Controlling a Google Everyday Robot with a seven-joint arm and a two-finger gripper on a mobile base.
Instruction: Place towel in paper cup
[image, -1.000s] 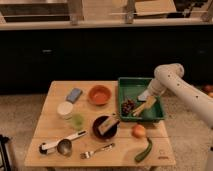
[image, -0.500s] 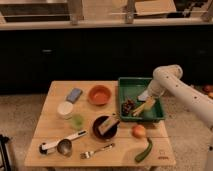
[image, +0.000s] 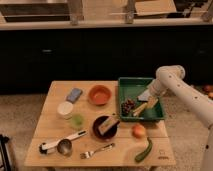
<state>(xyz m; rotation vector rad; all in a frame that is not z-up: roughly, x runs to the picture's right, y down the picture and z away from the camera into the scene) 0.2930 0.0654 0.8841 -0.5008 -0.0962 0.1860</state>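
The towel (image: 144, 94), a small pale folded cloth, lies in the right part of the green tray (image: 131, 83) on the table's right side. My gripper (image: 148, 98) reaches down into the tray from the right, right at the towel. Whether it touches the cloth is hidden by the wrist. The paper cup (image: 65, 109), short and white, stands on the left part of the table, far from the gripper.
The tray also holds dark grapes (image: 128, 106) and a yellow-brown item (image: 144, 107). On the table are an orange bowl (image: 99, 94), a blue-grey pad (image: 74, 94), a green cup (image: 76, 120), a black bowl (image: 104, 128), an orange fruit (image: 138, 131), a cucumber (image: 143, 150), a fork (image: 97, 150) and a scoop (image: 61, 145).
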